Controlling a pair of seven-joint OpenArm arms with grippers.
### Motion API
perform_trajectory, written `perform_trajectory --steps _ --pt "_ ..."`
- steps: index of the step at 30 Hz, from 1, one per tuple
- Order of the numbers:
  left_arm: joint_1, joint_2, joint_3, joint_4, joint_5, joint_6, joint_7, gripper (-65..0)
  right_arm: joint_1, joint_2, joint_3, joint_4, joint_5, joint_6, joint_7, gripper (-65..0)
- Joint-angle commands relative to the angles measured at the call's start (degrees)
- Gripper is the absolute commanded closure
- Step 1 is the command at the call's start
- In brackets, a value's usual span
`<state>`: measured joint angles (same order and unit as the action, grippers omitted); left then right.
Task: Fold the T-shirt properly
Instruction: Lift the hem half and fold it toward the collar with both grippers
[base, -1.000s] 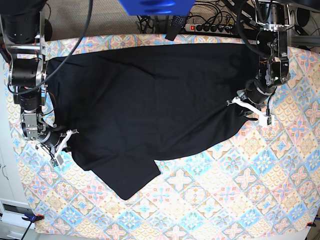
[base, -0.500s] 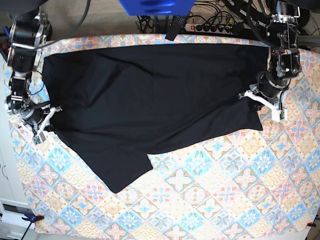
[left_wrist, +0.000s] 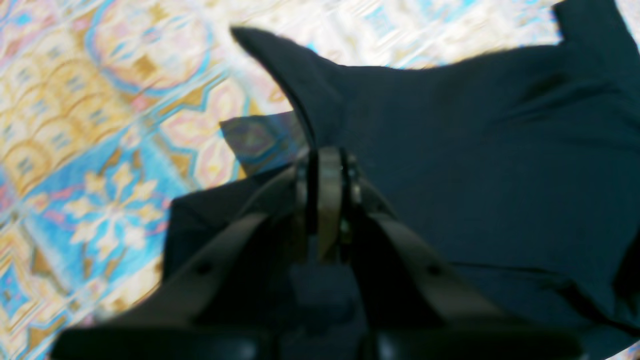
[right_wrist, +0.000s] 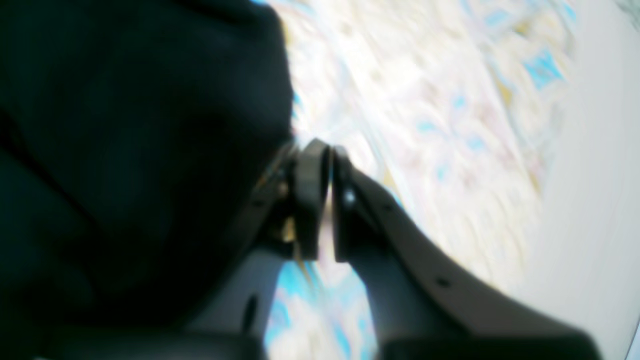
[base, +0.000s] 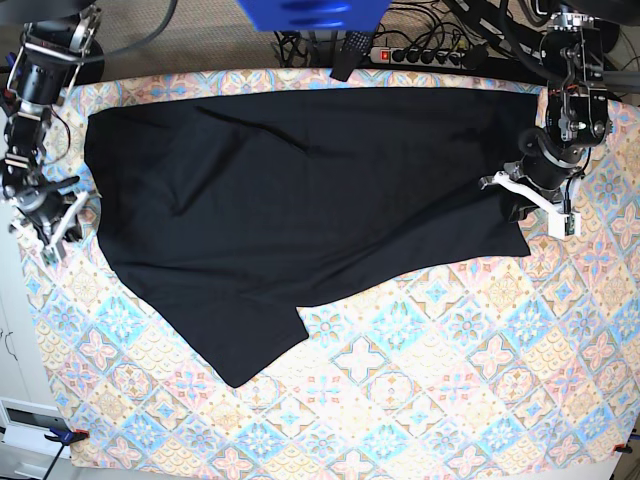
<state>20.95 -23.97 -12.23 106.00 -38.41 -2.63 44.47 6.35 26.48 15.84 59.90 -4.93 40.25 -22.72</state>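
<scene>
At the far left edge of the base view the right gripper (base: 52, 228) sits just off the hem of the T-shirt (base: 300, 190), partly cut off by the frame edge. Its wrist view is heavily blurred: the jaws stand a sliver apart with pale cloth pattern showing through the slit, nothing between them, and the black fabric bunches just to their left, close to or touching the outer finger; contact cannot be made out.

The T-shirt, soft matte black, lies spread across the upper half of the tabletop (base: 420, 400), which is covered by a cloth of blue, orange and cream tile motifs. Its top edge runs nearly straight; its lower edge slants, with one pointed flap reaching down toward the lower left centre. Shallow creases cross the upper left of the fabric. No tag can be seen.

A blue object (base: 312, 12) is cut off by the top edge, and a power strip (base: 425, 55) with tangled cables lies behind the tabletop.

At the right, the left gripper (base: 530, 205) rests at the shirt's right edge. In the blurred left wrist view its jaws are pressed together on a fold of black fabric, a corner of which peaks up beyond the tips.
</scene>
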Motion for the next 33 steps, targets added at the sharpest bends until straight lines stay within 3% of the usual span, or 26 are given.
perform_trajectory --steps 1,5,7,22,33 --pt "-0.07 -0.78 -0.39 0.95 -0.22 -0.05 -0.91 0.0 3.45 1.26 -1.81 -0.95 1.02 -0.25 1.58 -10.8" --pt "-0.07 -0.78 -0.39 0.86 -0.22 -0.05 -0.91 0.0 10.66 1.26 -8.41 -8.25 1.02 -0.25 1.67 -20.5" --pt "-0.07 -0.78 -0.39 0.86 -0.22 -0.05 -0.91 0.0 13.56 1.26 -10.34 -11.24 1.02 -0.25 1.75 -22.3" --pt "0.02 -0.78 -0.39 0.86 -0.22 -0.05 -0.91 0.0 25.69 1.17 -21.68 -31.20 1.02 -0.25 10.46 -22.8" --pt "-0.07 -0.78 -0.47 0.86 -0.22 -0.05 -1.00 0.0 26.75 0.99 -22.30 -33.66 1.02 -0.25 11.95 -22.4"
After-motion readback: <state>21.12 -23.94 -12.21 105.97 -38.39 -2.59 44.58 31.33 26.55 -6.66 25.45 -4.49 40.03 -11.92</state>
